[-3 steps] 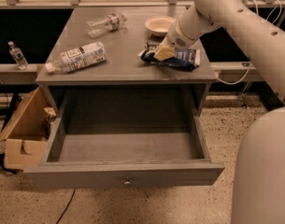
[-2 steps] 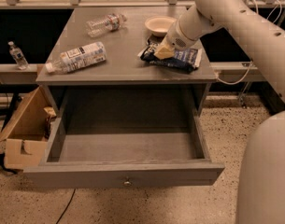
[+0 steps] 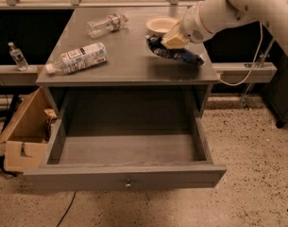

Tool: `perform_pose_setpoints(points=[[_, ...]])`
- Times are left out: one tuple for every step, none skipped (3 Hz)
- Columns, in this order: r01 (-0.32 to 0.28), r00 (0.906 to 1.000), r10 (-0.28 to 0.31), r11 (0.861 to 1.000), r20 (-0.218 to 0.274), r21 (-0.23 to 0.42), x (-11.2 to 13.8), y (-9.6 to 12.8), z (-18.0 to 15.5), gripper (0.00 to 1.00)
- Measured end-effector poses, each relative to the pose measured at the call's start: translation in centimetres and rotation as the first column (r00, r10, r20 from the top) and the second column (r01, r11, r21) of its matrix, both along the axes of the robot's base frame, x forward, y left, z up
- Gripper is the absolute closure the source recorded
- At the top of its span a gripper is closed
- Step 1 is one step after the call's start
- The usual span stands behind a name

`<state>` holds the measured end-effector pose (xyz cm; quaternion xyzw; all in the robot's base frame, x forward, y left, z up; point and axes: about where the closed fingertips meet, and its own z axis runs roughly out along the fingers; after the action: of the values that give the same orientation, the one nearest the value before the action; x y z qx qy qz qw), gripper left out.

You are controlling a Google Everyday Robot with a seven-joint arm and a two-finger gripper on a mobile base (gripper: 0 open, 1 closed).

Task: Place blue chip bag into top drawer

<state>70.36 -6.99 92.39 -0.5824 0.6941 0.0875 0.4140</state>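
The blue chip bag [image 3: 181,56] is at the right side of the table top [image 3: 129,56], held up off the surface. My gripper [image 3: 169,41] comes in from the right and is shut on the bag's left end, with its tan fingers [image 3: 174,37] over the foil. The top drawer [image 3: 124,176] is pulled wide open below the table front. Its inside is bare, and its small round knob [image 3: 128,185] faces me.
Two clear plastic bottles lie on the table, one large at the left [image 3: 80,58] and one at the back [image 3: 105,24]. A white bowl [image 3: 161,24] stands just behind the bag. An open cardboard box [image 3: 23,131] sits on the floor left of the drawer.
The gripper has risen with the whole bag, so the bag is higher and more tilted than before. The drawer and bottles have not moved.
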Motion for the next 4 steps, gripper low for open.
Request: perform_pose_setpoints(points=[[-0.050, 0.9982, 0.047, 0.996, 0.038, 0.074, -2.5, -0.3, 2.2, 1.00], [-0.057, 0.9979, 0.054, 0.995, 0.036, 0.083, -2.9, -0.4, 2.2, 1.00], [-0.072, 0.9972, 0.071, 0.994, 0.025, 0.087, -3.4, -0.3, 1.7, 1.00], [-0.130, 0.9912, 0.126, 0.985, 0.038, 0.114, -7.0, 0.5, 1.5, 1.00]])
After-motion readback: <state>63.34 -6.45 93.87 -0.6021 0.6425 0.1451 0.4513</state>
